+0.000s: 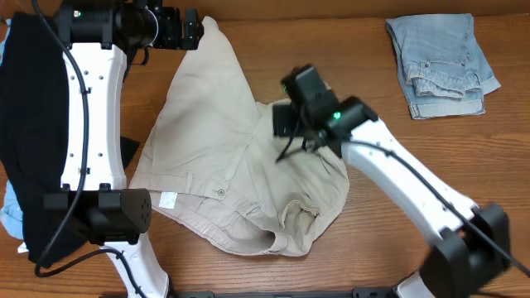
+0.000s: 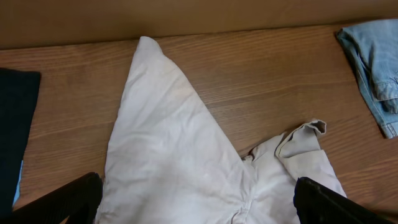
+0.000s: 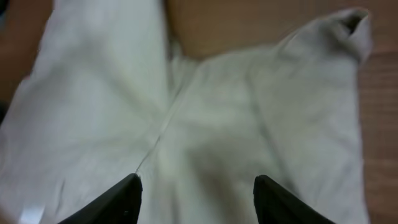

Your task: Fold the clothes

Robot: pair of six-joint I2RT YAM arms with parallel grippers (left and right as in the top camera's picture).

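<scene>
Overhead had the khaki shorts mid-frame, one leg bunched at centre; left gripper and right gripper hung over them, jaws spread, empty. Best play, I reckoned: pinch that crumpled hem and draw it flat before folding. Their white inner label, lower left, was unreadable.

Both arms white-shelled with black joints — left arm, right arm — black cables, green LEDs lit
</scene>
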